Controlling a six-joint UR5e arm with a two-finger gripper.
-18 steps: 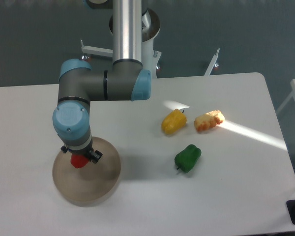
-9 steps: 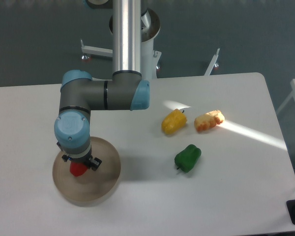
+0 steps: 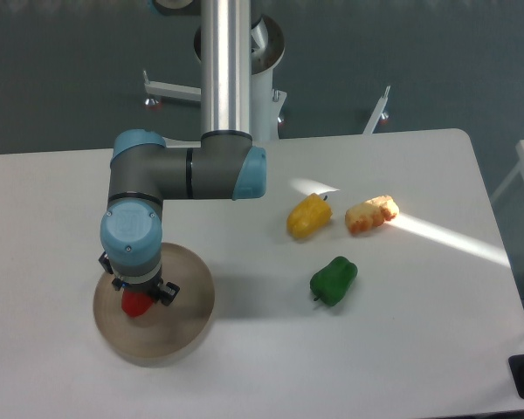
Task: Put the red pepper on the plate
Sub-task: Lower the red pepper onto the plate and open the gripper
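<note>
Red pepper [image 3: 138,303] peeks out right under my end effector [image 3: 140,292], and it sits over the plate [image 3: 179,327]. My wrist hides most of my end effector, so I cannot tell if my fingers are squeezing the pepper or have let it go. I also cannot tell if the pepper is touching the plate or hanging just above it. Only the bottom of the pepper shows, shiny and red.

The plate is round and tan, and it lies flat on the white surface [image 3: 271,367]. It spreads out below my end effector and to the right of it.

Far off to the right of my end effector lies the green pepper [image 3: 334,280]. Up from that one is the yellow pepper [image 3: 308,216], and just beside it is an orange and yellow piece of food [image 3: 371,214]. A bright stripe of light falls across the surface near those two.
</note>
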